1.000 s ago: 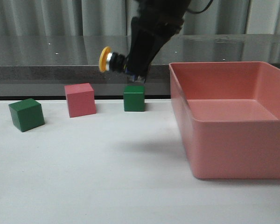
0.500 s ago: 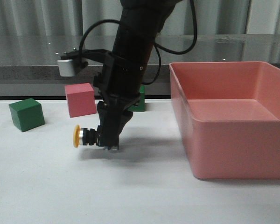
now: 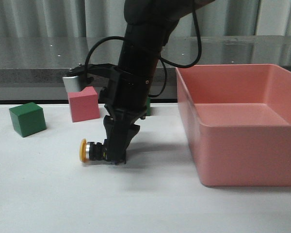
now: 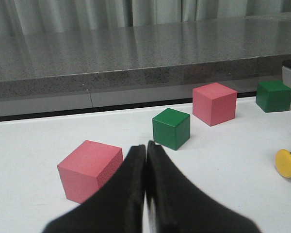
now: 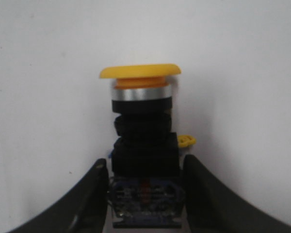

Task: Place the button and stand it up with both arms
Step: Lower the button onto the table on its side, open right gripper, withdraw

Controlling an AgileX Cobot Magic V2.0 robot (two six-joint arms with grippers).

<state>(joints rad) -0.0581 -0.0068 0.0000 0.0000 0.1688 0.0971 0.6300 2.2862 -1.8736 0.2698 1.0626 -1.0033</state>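
The button [image 3: 93, 151] lies on its side just at the white table, yellow cap pointing left. My right gripper [image 3: 115, 155] comes down from above and is shut on its clear-blue base end. In the right wrist view the button [image 5: 143, 121] sits between the two black fingers [image 5: 94, 194], cap away from the wrist, and the right gripper [image 5: 145, 165] holds the base block. My left gripper [image 4: 145, 146] is shut on nothing, low over the table, and sees the button's yellow cap [image 4: 285, 162] off to one side. The left arm is out of the front view.
A large pink bin [image 3: 242, 141] stands on the table right of the button. A green cube [image 3: 27, 119], a pink cube [image 3: 83, 103] and a second green cube [image 3: 146, 107], half hidden by the arm, sit behind. The left wrist view shows a pink cube [image 4: 89, 170] and a green cube [image 4: 171, 128] close by.
My right arm has come down and leftward with the button, from above the far green cube to table level. In the last half second it dropped only slightly.
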